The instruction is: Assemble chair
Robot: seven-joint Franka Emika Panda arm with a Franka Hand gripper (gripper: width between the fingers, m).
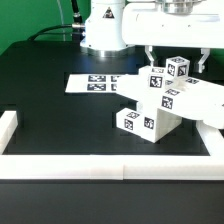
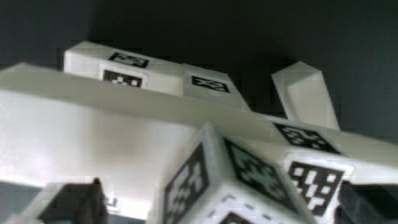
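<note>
The partly built white chair point(image 1: 160, 108) stands at the exterior view's right of the black table, its slabs and bars tilted and carrying black-and-white tags. A tagged bar end point(image 1: 178, 68) sticks up at its top. My gripper point(image 1: 177, 66) hangs right over it, jaws open, one finger on each side of the bar end. In the wrist view the tagged bar end point(image 2: 249, 185) fills the space between my fingers point(image 2: 68, 205), with a gap showing beside it. A broad slab point(image 2: 107, 120) and two upright pieces point(image 2: 302, 90) lie beyond it. My gripper point(image 2: 222, 212) grips nothing.
The marker board point(image 1: 92, 83) lies flat behind the chair, toward the exterior view's left. A long white border rail point(image 1: 100, 166) runs along the front edge, with arms up the left point(image 1: 8, 130) and right point(image 1: 218, 140). The robot base point(image 1: 102, 35) stands at the back.
</note>
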